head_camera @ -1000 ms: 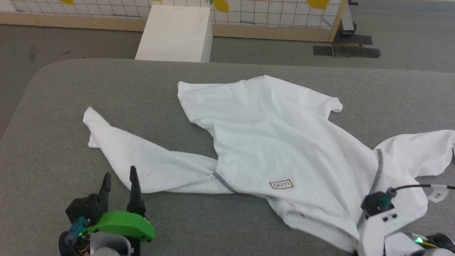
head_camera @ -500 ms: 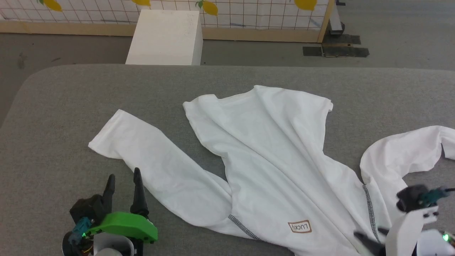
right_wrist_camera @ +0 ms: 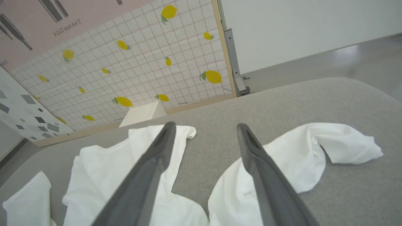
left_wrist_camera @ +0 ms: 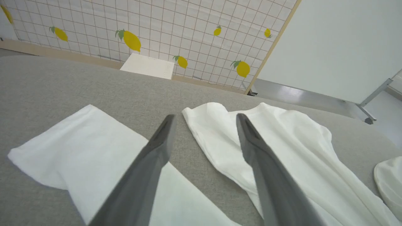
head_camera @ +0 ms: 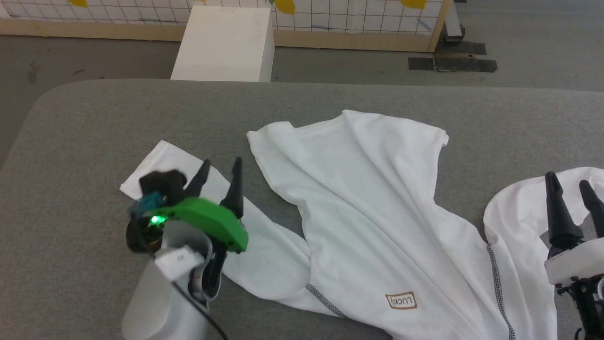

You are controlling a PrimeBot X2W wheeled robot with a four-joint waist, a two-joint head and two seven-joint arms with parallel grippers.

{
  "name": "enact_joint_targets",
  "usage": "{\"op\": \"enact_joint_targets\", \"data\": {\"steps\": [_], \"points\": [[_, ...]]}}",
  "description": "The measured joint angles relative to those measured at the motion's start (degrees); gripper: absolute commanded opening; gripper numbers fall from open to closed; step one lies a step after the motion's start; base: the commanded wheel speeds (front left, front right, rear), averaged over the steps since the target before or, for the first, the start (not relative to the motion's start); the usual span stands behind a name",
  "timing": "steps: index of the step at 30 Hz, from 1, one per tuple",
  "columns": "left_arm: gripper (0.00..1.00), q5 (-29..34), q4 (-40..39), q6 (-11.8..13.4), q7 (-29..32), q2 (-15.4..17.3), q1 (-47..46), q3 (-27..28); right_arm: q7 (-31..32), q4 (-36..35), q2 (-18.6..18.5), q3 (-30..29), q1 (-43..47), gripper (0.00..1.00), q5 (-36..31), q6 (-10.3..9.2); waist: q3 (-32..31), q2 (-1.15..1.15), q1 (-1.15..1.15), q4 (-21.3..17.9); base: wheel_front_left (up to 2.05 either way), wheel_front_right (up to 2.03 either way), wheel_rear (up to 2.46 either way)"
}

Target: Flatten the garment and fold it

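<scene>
As it sprawls, white garment (head_camera: pixel 368 198), creased

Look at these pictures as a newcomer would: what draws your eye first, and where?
A white garment sprawls wrinkled across the grey table, sleeves flung sideways. The left hand, green-shelled and open, hovers over the sleeve at the left; the right hand, open, is over the curled sleeve at the right.

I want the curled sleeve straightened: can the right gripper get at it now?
Probably yes: the right gripper, fingers open, hangs over that sleeve with nothing between them.
</scene>
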Motion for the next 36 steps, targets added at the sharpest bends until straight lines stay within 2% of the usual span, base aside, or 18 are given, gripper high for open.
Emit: {"op": "enact_joint_targets", "data": {"steps": [3,5,7,11,16,17,18,19,23,26,32,36], "points": [[1.0,-2.3,4.9,0.2,13.8,-0.1,-6.4,-4.2,-2.1,3.0,0.1,1.3,-0.1,1.0,1.4,0.0,0.7,0.0,0.0,-0.8,0.0,0.0,0.0],[1.0,-3.4,8.3,1.6,22.8,-0.2,-9.8,-6.6,-3.4,4.8,0.2,2.0,-0.3,1.0,2.1,0.0,1.3,0.0,0.0,-1.6,0.0,0.0,0.0],[1.0,-3.0,11.2,3.8,29.1,-0.3,-12.7,-8.2,-4.3,6.1,0.2,2.6,-0.5,1.0,2.5,0.0,1.9,0.0,0.0,-2.5,0.0,0.0,0.0],[1.0,-0.5,16.4,7.1,35.9,0.9,-17.5,-9.3,-5.6,8.1,0.2,3.3,-1.1,1.0,2.9,0.0,3.2,0.0,0.0,-4.7,0.0,0.0,0.0],[1.0,-0.4,20.7,6.9,40.9,2.3,-18.5,-10.3,-6.8,10.1,0.2,2.8,-1.1,1.0,2.9,0.0,4.6,0.0,0.0,-7.4,0.0,0.0,0.0],[0.73,-1.3,20.8,6.2,41.6,2.4,-18.6,-9.9,-7.2,10.3,0.2,2.7,-1.1,1.0,2.9,0.0,4.9,0.0,0.0,-7.9,0.0,0.0,0.0],[0.13,-2.0,20.6,5.7,41.3,2.6,-18.6,-9.3,-7.4,10.4,0.2,2.6,-1.1,1.0,2.9,-0.01,5.2,0.0,0.0,-8.4,0.0,0.0,0.0],[0.0,-2.4,20.5,5.5,40.5,2.7,-18.6,-8.8,-7.7,10.5,0.2,2.5,-1.1,1.0,3.0,0.0,5.5,0.0,0.0,-8.6,0.0,0.0,0.0],[0.0,-2.8,19.7,5.5,34.6,3.4,-18.7,-7.2,-8.4,10.8,0.2,2.6,-1.1,1.0,2.9,0.0,6.9,0.0,0.0,-9.5,0.0,0.0,0.0],[0.0,-2.3,19.6,5.6,28.9,5.2,-20.3,-6.0,-8.8,10.8,0.2,3.0,-1.1,1.0,3.0,0.0,8.1,0.0,0.0,-10.0,0.0,0.0,0.0],[0.0,1.0,17.9,5.1,18.0,12.7,-30.5,-4.1,-9.1,10.5,0.2,4.7,-2.8,1.0,3.0,0.0,11.1,0.0,0.0,-10.7,0.0,0.0,0.0],[0.0,3.5,17.4,4.8,13.3,15.7,-37.3,-4.0,-10.0,10.8,0.2,5.6,-3.5,1.0,3.5,0.0,13.5,0.0,0.0,-11.3,0.0,0.0,0.0]]}}
